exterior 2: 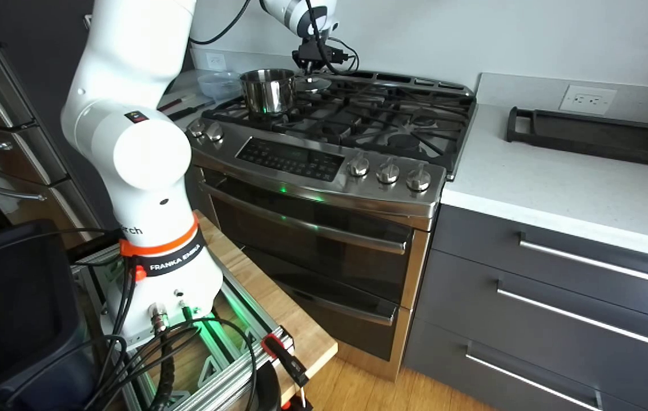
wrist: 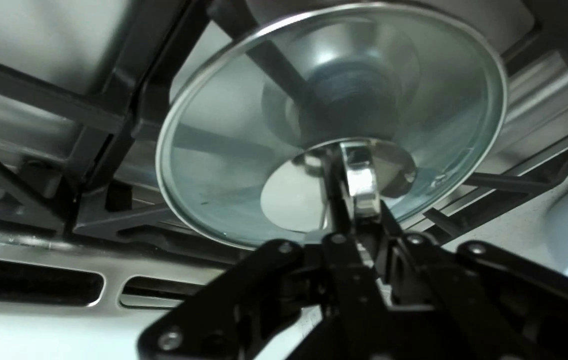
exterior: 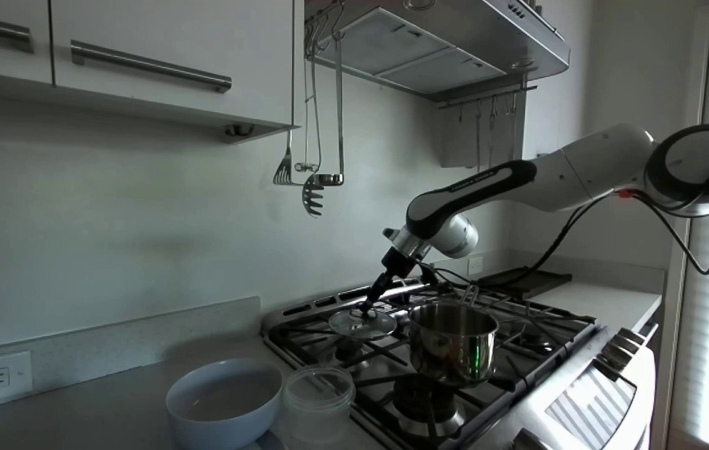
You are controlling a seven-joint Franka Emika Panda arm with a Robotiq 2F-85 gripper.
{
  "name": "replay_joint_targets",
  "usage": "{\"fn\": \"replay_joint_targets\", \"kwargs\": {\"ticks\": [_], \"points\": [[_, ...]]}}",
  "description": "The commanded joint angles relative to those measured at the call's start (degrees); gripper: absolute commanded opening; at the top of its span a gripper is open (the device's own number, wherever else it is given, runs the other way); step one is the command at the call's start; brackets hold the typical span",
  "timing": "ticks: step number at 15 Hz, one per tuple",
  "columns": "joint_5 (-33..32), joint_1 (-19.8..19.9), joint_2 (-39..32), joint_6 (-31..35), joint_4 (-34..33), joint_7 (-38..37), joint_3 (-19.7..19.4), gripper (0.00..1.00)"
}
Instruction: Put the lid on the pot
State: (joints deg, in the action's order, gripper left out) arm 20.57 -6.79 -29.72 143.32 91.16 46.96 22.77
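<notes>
- Gripping, with a black two-finger gripper (wrist: 361, 197), the upright silvery loop handle of a round, shallow, see-through glass lid with a silvery rim (wrist: 331, 120); pinching it between closed-in jaws.
- Holding the lid over the rear part of a stainless-steel gas stove (exterior 2: 324, 191) with black grates (wrist: 38, 92), above a burner visible through the glass in the wrist view.
- Unclear whether resting on the grates or raised just above them.
- Reaching down to the lid with a white, black-jointed robot arm (exterior: 604, 159).
- Can see a shiny stainless-steel cylindrical pot (exterior: 452, 347) near the lid, with a gap between them in an exterior view.
- Standing upright on the grates toward the front, open at the top, with a green glint low on the side in both exterior views.
- Can see a wide, round white bowl (exterior: 217, 431) just beside a round, pale translucent container (exterior: 320, 409) on a pale countertop (exterior: 98, 406).
- Past the opposite end of the stove, can see a rectangular black tray (exterior 2: 603, 140).
</notes>
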Motion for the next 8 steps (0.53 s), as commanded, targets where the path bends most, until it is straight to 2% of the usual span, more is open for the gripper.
{"fn": "replay_joint_targets", "kwargs": {"ticks": [1, 8], "points": [[-0.07, 1.59, 1.43, -4.20, -2.04, 1.69, 0.72, 0.04], [0.19, 2.08, 3.98, -11.88, -5.72, 2.00, -0.36, 0.04]]}}
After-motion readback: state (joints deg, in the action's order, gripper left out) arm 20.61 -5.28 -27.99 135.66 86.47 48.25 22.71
